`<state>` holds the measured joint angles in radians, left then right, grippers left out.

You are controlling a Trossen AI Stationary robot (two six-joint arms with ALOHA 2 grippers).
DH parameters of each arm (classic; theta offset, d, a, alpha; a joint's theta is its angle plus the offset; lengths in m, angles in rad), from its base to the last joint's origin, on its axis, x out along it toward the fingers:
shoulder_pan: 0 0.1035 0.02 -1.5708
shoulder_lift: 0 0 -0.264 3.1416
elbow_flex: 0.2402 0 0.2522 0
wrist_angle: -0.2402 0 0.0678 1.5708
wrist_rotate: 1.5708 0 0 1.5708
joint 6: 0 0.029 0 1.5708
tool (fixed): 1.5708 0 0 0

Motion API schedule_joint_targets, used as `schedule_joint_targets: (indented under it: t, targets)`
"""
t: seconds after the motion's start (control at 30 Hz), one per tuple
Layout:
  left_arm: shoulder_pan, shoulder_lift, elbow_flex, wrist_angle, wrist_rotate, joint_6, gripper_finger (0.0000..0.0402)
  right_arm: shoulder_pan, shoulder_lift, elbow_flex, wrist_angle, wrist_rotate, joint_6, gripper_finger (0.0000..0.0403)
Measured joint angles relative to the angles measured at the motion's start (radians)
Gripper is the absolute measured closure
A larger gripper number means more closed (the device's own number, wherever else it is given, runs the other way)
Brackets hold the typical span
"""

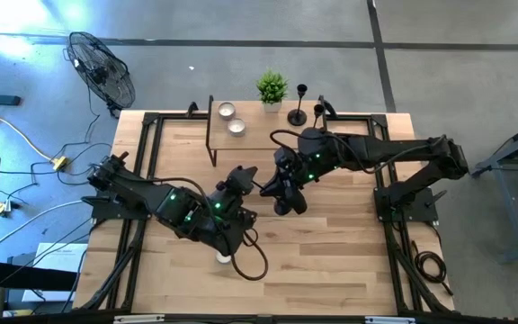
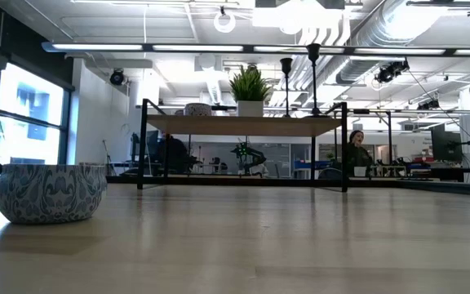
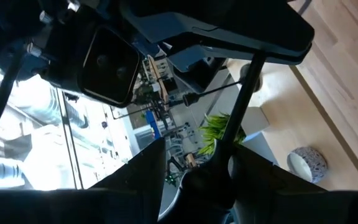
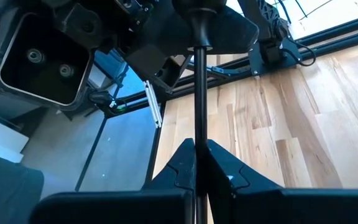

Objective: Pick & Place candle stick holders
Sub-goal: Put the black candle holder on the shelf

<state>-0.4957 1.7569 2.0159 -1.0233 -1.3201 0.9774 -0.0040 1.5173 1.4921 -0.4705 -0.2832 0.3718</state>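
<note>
Near the small shelf [image 1: 241, 144], both grippers hold one candlestick holder [image 4: 199, 93].
We pass it from left gripper [image 3: 222, 163] to right gripper [image 4: 199, 163], the left on its cup end, the right pinched on its stem; next, one lets go.

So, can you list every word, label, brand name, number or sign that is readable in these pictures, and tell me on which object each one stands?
None: no view shows any readable text.
The patterned bowl bears only a swirl ornament, no letters.
The candle stick holder gripped by the right gripper is plain black.
The left gripper and the arm housings show no legible marking.
The room behind the table is too distant to read any sign.
</note>
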Motion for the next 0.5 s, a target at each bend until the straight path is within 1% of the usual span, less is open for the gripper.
schedule_joint_targets:
  t: [0.13, 0.33, 0.5]
  targets:
    - [0.000, -0.002, 0.000, 0.000, 0.020, 0.034, 0.0256, 0.000, 0.001, -0.001, 0.000, 0.000, -0.003, 0.0395]
    - [0.012, -0.004, 0.002, -0.005, 0.061, 0.020, 0.0256, 0.003, 0.001, -0.003, -0.011, 0.003, 0.003, 0.0395]
    - [0.011, -0.004, 0.002, -0.006, 0.068, 0.013, 0.0256, 0.005, 0.001, -0.002, -0.014, -0.004, 0.002, 0.0395]
